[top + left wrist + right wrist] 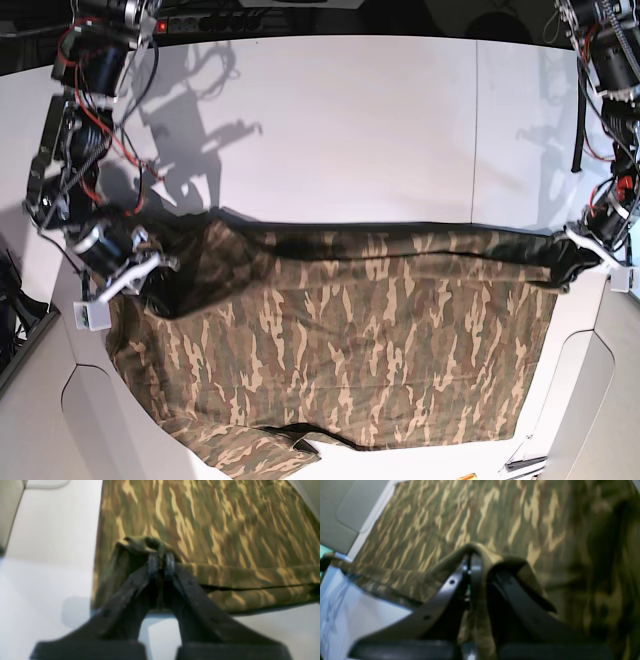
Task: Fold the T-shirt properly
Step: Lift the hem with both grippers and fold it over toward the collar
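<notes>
The camouflage T-shirt (pixel 350 340) lies spread across the near half of the white table (pixel 350 130). Its far edge is held up in a taut line between both grippers. My left gripper (pixel 159 562) is shut on a bunched corner of the T-shirt (pixel 225 530); in the base view it is at the right end of that edge (pixel 575 262). My right gripper (pixel 471 562) is shut on a fold of the T-shirt (pixel 495 512); in the base view it is at the left end (pixel 158 275). A sleeve (pixel 250 450) lies at the near left.
The far half of the white table carries the arms' shadows. A power strip (pixel 215 20) and red cables (pixel 85 110) are at the back left. Grey rounded table corners (pixel 580 400) flank the T-shirt near the front.
</notes>
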Robot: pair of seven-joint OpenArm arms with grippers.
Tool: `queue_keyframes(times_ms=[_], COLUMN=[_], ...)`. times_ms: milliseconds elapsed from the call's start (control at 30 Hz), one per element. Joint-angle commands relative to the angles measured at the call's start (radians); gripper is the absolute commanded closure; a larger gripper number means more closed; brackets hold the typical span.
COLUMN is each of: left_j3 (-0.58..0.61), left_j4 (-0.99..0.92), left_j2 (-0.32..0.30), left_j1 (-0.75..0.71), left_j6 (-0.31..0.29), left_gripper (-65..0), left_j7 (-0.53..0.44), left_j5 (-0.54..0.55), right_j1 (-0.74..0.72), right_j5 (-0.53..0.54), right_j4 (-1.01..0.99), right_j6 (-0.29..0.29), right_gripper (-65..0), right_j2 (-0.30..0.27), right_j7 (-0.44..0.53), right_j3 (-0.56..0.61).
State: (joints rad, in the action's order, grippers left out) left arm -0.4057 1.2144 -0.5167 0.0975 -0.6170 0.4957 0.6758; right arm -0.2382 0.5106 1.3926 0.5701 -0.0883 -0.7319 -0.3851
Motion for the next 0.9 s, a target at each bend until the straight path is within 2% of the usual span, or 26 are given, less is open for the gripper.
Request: queue_keyframes(times_ms=[0, 200, 433, 467, 500, 567, 600, 667, 733, 867], left_j3=[-0.006, -0.006, -0.006, -0.006, -0.006, -0.006, -0.006, -0.006, -0.007, -0.084], left_j4=[-0.013, -0.173, -0.248, -0.255, -0.262, -0.27, -0.27, -0.269, -0.269, -0.256], left_j2=[-0.024, -0.026, -0.007, -0.002, 0.002, 0.008, 0.009, 0.008, 0.001, -0.01], left_j1=[0.045, 0.178, 0.196, 0.196, 0.196, 0.196, 0.196, 0.196, 0.199, 0.198], left_j6=[0.007, 0.022, 0.022, 0.023, 0.023, 0.023, 0.023, 0.025, 0.031, 0.029], left_gripper=[0.0, 0.0, 0.0, 0.0, -0.1, -12.0, -17.7, -26.9, -30.0, -30.0], left_j7=[-0.029, -0.037, -0.07, -0.074, -0.079, -0.091, -0.092, -0.092, -0.088, -0.02], left_j5=[-0.004, -0.022, -0.026, -0.026, -0.026, -0.026, -0.026, -0.022, -0.022, -0.021], right_j1=[-0.056, -0.218, -0.251, -0.249, -0.246, -0.237, -0.229, -0.212, -0.201, -0.196], right_j5=[0.007, -0.054, -0.112, -0.114, -0.113, -0.111, -0.11, -0.111, -0.11, -0.11], right_j4=[-0.014, -0.175, -0.301, -0.32, -0.337, -0.365, -0.367, -0.36, -0.341, -0.249], right_j6=[0.003, 0.003, 0.003, 0.003, 0.003, 0.002, 0.002, 0.002, 0.002, 0.002], right_gripper=[0.0, 0.0, 0.0, -5.4, -14.3, -27.8, -30.5, -30.8, -30.7, -30.6], right_j2=[-0.009, -0.011, -0.011, -0.011, -0.01, -0.011, -0.011, -0.011, -0.016, -0.033], right_j7=[0.033, 0.043, 0.089, 0.089, 0.089, 0.089, 0.09, 0.088, 0.079, 0.003], right_j3=[-0.002, -0.002, -0.001, -0.001, -0.001, -0.001, -0.001, -0.002, -0.004, -0.023])
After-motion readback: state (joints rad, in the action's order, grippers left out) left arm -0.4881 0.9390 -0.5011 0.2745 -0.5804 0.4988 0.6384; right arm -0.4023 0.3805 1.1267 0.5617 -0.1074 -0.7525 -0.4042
